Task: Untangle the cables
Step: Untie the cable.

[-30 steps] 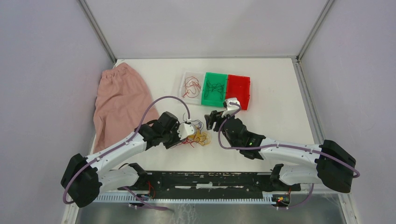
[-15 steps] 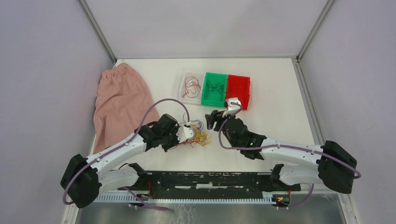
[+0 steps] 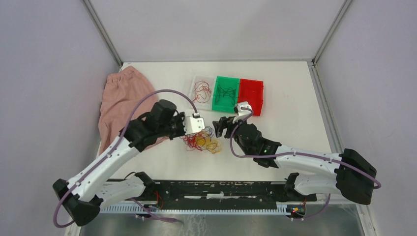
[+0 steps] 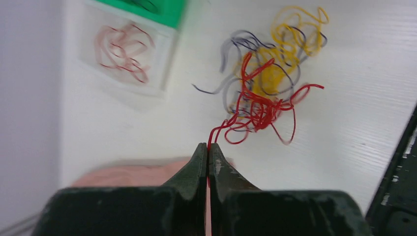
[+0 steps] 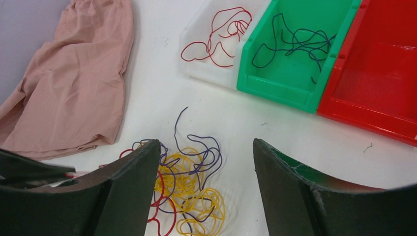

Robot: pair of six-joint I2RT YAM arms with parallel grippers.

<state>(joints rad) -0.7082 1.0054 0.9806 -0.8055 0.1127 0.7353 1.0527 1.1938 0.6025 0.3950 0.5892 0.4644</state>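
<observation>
Bare desk (image 3: 295, 113) running to the right edge
Left gripper (image 4: 207, 147) is pinching a red strand (image 4: 212, 135) — cables (image 4: 265, 93) lying ahead, right gripper (image 5: 205, 143) gaping alongside.

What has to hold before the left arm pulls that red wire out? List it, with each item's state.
1. Left jaws shut on the red wire: ok.
2. Only that one strand in the grip, no yellow or dark one: ok, going by the left wrist view.
3. Red wire free of the pile: not ok, its far end runs into the yellow and dark loops.
4. Right jaws open beside the pile, ready to pin it: ok.
5. Clear bin holding other red wires has room: ok.
6. Pink cloth clear of the left arm: cannot tell, it lies right under it.
</observation>
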